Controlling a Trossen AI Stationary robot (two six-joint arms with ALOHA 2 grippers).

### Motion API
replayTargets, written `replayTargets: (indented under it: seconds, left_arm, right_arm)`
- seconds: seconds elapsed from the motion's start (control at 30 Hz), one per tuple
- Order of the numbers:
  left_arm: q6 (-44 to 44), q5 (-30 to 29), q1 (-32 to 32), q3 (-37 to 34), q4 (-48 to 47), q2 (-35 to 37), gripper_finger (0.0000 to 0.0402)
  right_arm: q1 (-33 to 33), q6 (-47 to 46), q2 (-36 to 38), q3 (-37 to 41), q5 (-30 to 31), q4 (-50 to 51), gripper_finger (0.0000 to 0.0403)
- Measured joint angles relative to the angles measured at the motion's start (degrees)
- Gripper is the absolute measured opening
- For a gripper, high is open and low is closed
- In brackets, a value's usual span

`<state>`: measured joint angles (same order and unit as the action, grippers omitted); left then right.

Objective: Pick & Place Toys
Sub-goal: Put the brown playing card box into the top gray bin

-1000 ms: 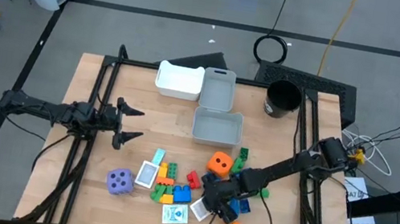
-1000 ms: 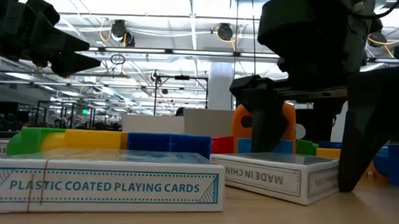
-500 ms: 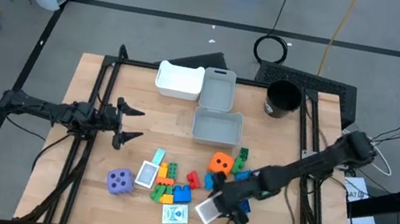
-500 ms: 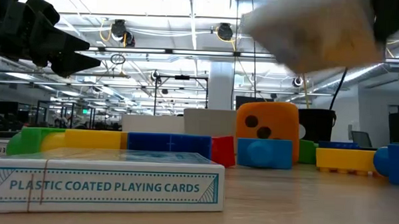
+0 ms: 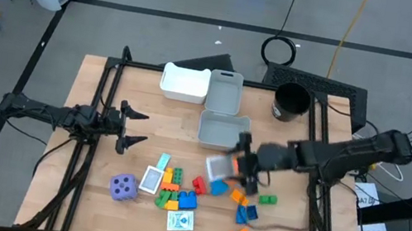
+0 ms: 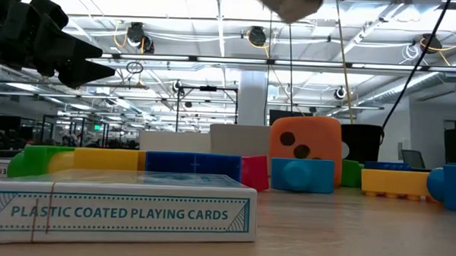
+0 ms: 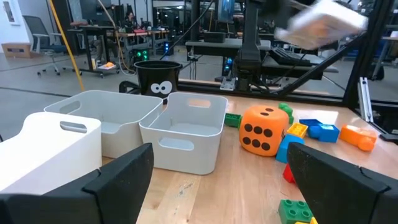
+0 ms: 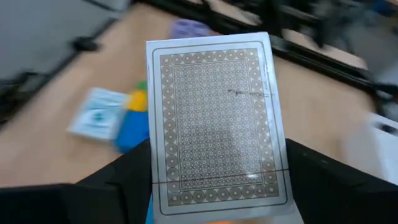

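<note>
The right gripper [image 5: 232, 167] is gripping a card pack [image 5: 219, 168] and holding it up in the air, just near of the grey bin [image 5: 224, 130] and above the blocks [image 5: 177, 190]. The orange die [image 7: 264, 130] is sitting on the table [image 5: 92, 197] under it. The left gripper [image 5: 130, 125] is waiting at the left side with its fingers spread wide and nothing in them.

Left arm [image 5: 47, 112]: you see slim black links ending in two pointed black fingers [image 5: 133, 112].
Right arm [image 5: 333, 158]: your thicker black links, a yellow patch beside its base.
</note>
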<state>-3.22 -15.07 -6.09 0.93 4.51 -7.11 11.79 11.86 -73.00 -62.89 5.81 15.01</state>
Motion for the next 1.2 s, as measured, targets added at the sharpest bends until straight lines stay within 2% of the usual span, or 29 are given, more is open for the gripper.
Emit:
replayTargets:
  seconds: [0.2,0.27,0.57,0.7,1.2]
  left_arm:
    - [0.0,0.0,0.02,0.0,0.02,0.0,0.0374]
    - [0.0,0.0,0.0,0.0,0.0,0.0,0.0374]
    - [-0.01,0.0,0.01,0.0,0.02,0.0,0.0374]
    - [0.0,0.0,0.0,0.0,0.02,0.02,0.0374]
    - [0.0,0.0,0.02,0.0,0.0,0.0,0.0374]
  right_arm:
    - [-11.5,1.26,-4.48,-0.07,-0.22,0.23,0.0272]
    - [-14.81,1.59,-7.23,-0.07,-2.53,0.18,0.0274]
    - [-23.97,2.37,-15.18,-0.07,-5.8,0.12,0.0274]
    - [-25.57,1.4,-15.25,-0.04,-9.1,0.84,0.0272]
    - [-23.24,-3.79,-14.73,-0.09,-9.02,-0.19,0.0274]
